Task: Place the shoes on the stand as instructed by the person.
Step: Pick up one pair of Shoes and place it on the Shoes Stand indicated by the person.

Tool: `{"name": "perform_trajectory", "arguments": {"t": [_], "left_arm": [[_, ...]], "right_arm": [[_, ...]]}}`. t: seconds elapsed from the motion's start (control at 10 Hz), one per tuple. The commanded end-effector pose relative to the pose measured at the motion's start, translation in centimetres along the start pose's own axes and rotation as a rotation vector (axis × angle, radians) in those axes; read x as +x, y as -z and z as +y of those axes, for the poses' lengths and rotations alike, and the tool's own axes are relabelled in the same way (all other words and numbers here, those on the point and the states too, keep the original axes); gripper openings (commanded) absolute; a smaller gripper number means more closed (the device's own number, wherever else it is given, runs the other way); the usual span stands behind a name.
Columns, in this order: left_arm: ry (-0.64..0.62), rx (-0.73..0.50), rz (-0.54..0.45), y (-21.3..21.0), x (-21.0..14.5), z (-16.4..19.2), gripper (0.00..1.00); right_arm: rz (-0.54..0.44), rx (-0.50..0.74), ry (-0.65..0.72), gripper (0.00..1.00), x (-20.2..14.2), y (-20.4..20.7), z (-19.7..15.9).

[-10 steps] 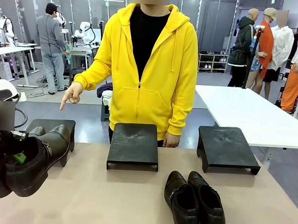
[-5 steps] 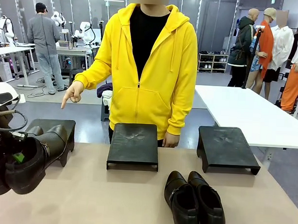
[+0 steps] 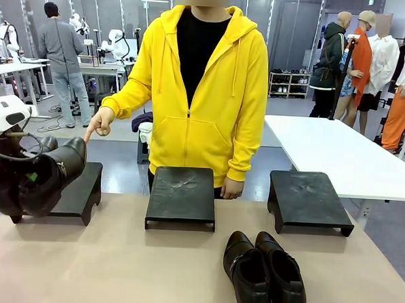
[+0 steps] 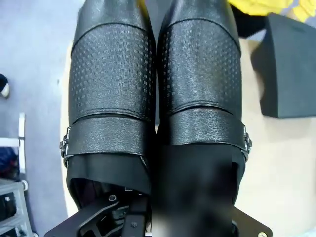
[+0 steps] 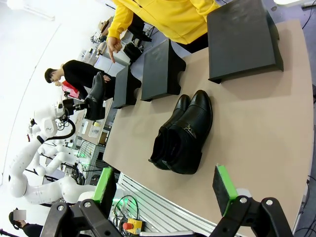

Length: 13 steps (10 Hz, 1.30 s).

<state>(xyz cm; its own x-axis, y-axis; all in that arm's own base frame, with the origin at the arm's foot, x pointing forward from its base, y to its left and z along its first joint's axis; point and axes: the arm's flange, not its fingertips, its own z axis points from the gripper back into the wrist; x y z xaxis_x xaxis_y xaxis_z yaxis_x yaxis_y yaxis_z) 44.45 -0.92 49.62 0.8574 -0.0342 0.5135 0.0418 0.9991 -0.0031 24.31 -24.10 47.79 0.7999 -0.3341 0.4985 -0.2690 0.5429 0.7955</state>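
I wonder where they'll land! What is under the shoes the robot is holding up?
The left black stand is beneath the held shoes. The shoes cover its left part, so whether they touch it cannot be seen.

Grey floor (image 3: 120,157), white table (image 3: 338,158) at rt, shoe shelf (image 3: 289,83) behind

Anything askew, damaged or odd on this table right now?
Nothing spilled or broken. The held pair hangs steeply tilted, toes up, in the shut left gripper by the left stand: mid-carry, not misplaced. The middle stand has a creased top.
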Motion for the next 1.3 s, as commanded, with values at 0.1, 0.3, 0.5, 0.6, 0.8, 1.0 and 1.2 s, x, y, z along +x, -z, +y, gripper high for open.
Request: {"name": "perform_trajectory", "arguments": {"t": [0.1,0.3,0.5,0.6,0.8,1.0,1.2], "left_arm": [[0.038,-0.011,-0.081,3.4,4.2,2.0,0.08],[0.059,-0.036,-0.114,5.6,5.8,3.0,0.08],[0.058,-0.007,-0.111,7.4,6.6,3.2,0.08],[0.044,-0.007,-0.120,8.6,6.8,3.6,0.08],[0.009,-0.023,-0.119,10.4,6.7,4.7,0.08],[0.033,-0.037,-0.109,11.2,6.1,4.9,0.08],[0.029,-0.037,-0.123,12.3,5.8,5.0,0.08]], "right_arm": [[-0.006,0.013,-0.008,1.00,0.0,-0.1,0.1],[-0.006,0.013,-0.008,1.00,0.0,-0.1,0.1],[-0.006,0.013,-0.008,1.00,0.0,-0.1,0.1],[-0.006,0.013,-0.008,1.00,0.0,-0.1,0.1],[-0.006,0.013,-0.008,1.00,0.0,-0.1,0.1],[-0.006,0.013,-0.008,1.00,0.0,-0.1,0.1],[-0.006,0.013,-0.008,1.00,0.0,-0.1,0.1]]}}
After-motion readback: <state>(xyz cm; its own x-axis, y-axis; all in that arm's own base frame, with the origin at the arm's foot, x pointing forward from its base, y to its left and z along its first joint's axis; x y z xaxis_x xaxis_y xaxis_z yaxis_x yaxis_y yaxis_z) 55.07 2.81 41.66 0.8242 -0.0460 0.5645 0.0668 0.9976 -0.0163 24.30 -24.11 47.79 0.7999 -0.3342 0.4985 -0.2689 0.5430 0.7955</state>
